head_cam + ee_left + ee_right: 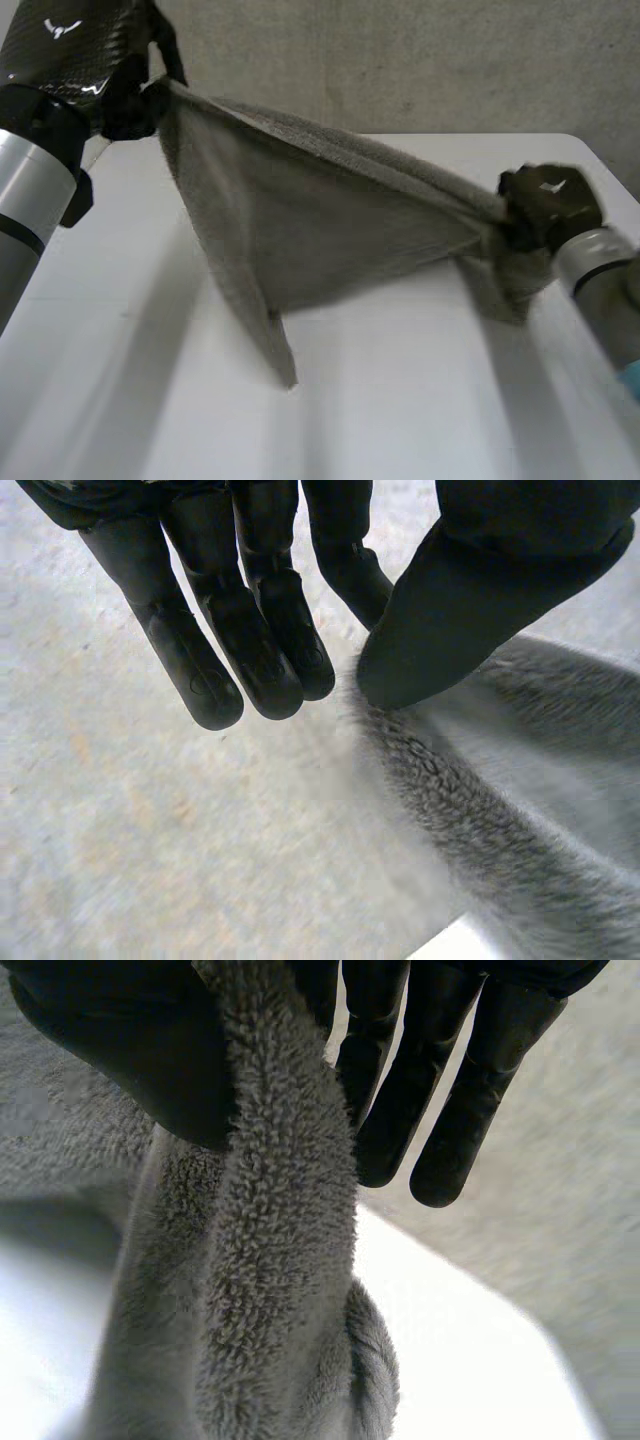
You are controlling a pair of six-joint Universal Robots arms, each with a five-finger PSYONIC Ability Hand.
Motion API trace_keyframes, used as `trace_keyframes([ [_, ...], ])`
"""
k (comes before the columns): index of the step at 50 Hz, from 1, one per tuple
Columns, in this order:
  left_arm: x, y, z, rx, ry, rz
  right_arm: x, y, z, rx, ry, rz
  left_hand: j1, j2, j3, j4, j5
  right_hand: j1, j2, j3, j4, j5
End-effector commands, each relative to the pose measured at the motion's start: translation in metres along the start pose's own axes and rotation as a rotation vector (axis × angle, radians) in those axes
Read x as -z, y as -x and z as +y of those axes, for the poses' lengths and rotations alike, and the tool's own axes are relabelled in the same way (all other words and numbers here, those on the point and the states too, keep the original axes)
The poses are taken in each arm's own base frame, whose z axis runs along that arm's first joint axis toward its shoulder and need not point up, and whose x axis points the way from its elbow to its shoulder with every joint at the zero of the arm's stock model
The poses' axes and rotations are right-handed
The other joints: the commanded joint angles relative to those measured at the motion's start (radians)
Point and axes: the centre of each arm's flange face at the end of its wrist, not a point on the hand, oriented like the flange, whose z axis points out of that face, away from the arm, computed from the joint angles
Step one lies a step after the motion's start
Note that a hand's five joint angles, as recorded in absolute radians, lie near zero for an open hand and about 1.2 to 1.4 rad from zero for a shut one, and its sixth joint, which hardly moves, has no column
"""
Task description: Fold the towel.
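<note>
**Ana:** Where was the towel?

**Robot:** The grey towel (330, 220) hung in the air, stretched between my two hands. Its top edge ran taut from one hand to the other. A loose corner drooped below my left hand and seemed to reach the table. A bunch of cloth sagged under my right hand.

**Ana:** And the hands themselves?

**Robot:** My left hand (125, 95) was the higher one. Its thumb was clamped on a corner against one finger, and the other fingers were straight beside it. My right hand (545, 205) was lower and pinched the opposite end between thumb and fingers, with the terry running down from its palm.

**Ana:** What did the step call for?

**Robot:** I judged the step was to bring the held edge over and lay one half on the other. To do it well I would level the hands, hold the edge tight and let the hanging part settle first. Then I would lower evenly so the corners met. The left pinch looked shallow, right at the hem, so a jerk might pull it free.

**Ana:** And around you?

**Robot:** There was a smooth white table (400, 420) beneath both hands. Beyond them stood a rough grey concrete wall (420, 60).
</note>
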Motion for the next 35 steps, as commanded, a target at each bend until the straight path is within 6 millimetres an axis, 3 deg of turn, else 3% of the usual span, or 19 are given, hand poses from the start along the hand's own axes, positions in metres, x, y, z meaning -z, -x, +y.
trace_keyframes([
  [1,0.001,0.01,0.021,-0.013,0.064,-0.03,0.02,-0.019,-0.048,0.194,-0.136,0.013,0.212,0.179,0.18,0.179,0.185,0.468,0.22,0.214,0.206,0.26],
  [3,0.004,0.011,0.031,-0.015,0.097,-0.03,0.036,-0.021,-0.064,0.267,-0.121,-0.007,0.212,0.179,0.18,0.179,0.185,0.468,0.22,0.214,0.206,0.26],
  [7,0.009,0.012,0.045,-0.017,0.153,-0.026,0.049,-0.019,-0.069,0.307,-0.058,-0.062,0.212,0.179,0.18,0.179,0.185,0.468,0.22,0.214,0.206,0.26],
  [11,0.023,0.001,0.078,-0.013,0.295,0.059,0.066,-0.006,-0.054,0.366,0.148,-0.212,0.212,0.179,0.18,0.179,0.185,0.468,0.22,0.214,0.206,0.26],
  [12,0.023,0.001,0.078,-0.013,0.296,0.059,0.066,-0.006,-0.054,0.366,0.149,-0.213,0.212,0.179,0.18,0.179,0.185,0.468,0.22,0.214,0.206,0.26],
  [13,0.028,-0.003,0.093,-0.014,0.355,0.087,0.069,0.0,-0.044,0.395,0.219,-0.279,0.212,0.179,0.18,0.179,0.185,0.468,0.22,0.214,0.206,0.26],
  [17,0.034,-0.012,0.135,-0.03,0.503,0.14,0.06,0.014,-0.015,0.482,0.362,-0.4,0.212,0.179,0.18,0.179,0.185,0.468,0.22,0.214,0.206,0.26],
  [20,0.033,-0.015,0.148,-0.033,0.539,0.154,0.055,0.02,-0.01,0.503,0.372,-0.424,0.212,0.179,0.18,0.179,0.185,0.468,0.22,0.214,0.206,0.26],
  [23,0.022,-0.017,0.164,-0.05,0.555,0.171,0.039,0.026,-0.009,0.529,0.349,-0.443,0.212,0.179,0.18,0.179,0.185,0.468,0.22,0.214,0.206,0.26],
  [24,0.007,-0.016,0.165,-0.06,0.52,0.164,0.024,0.026,-0.013,0.536,0.322,-0.417,0.212,0.179,0.18,0.179,0.185,0.468,0.22,0.214,0.206,0.26],
  [25,-0.011,-0.014,0.161,-0.067,0.461,0.15,0.009,0.024,-0.02,0.546,0.277,-0.38,0.212,0.179,0.18,0.179,0.185,0.468,0.22,0.214,0.206,0.26],
  [26,-0.011,-0.014,0.161,-0.067,0.46,0.15,0.009,0.024,-0.02,0.546,0.276,-0.38,0.212,0.179,0.18,0.179,0.185,0.468,0.22,0.214,0.206,0.26],
  [28,-0.055,-0.006,0.133,-0.088,0.254,0.104,-0.025,0.018,-0.056,0.579,0.071,-0.248,0.212,0.179,0.18,0.179,0.185,0.468,0.22,0.214,0.206,0.26],
  [29,-0.055,-0.006,0.133,-0.088,0.252,0.104,-0.025,0.018,-0.056,0.579,0.07,-0.247,0.212,0.179,0.18,0.179,0.185,0.468,0.22,0.214,0.206,0.26],
  [30,-0.079,-0.001,0.108,-0.105,0.112,0.068,-0.039,0.012,-0.081,0.585,-0.06,-0.159,0.212,0.179,0.18,0.179,0.185,0.468,0.22,0.214,0.206,0.26],
  [31,-0.079,-0.001,0.108,-0.105,0.111,0.067,-0.039,0.012,-0.081,0.585,-0.062,-0.158,0.212,0.179,0.18,0.179,0.185,0.468,0.22,0.214,0.206,0.26],
  [33,-0.116,0.013,0.051,-0.117,-0.172,-0.033,-0.057,-0.002,-0.13,0.577,-0.331,0.014,0.212,0.179,0.18,0.179,0.185,0.468,0.22,0.214,0.206,0.26],
  [34,-0.116,0.014,0.051,-0.117,-0.174,-0.034,-0.057,-0.002,-0.13,0.577,-0.332,0.015,0.212,0.179,0.18,0.179,0.185,0.468,0.22,0.214,0.206,0.26],
  [35,-0.127,0.021,0.026,-0.114,-0.292,-0.086,-0.061,-0.008,-0.149,0.57,-0.447,0.085,0.212,0.179,0.18,0.179,0.185,0.468,0.22,0.214,0.206,0.26],
])
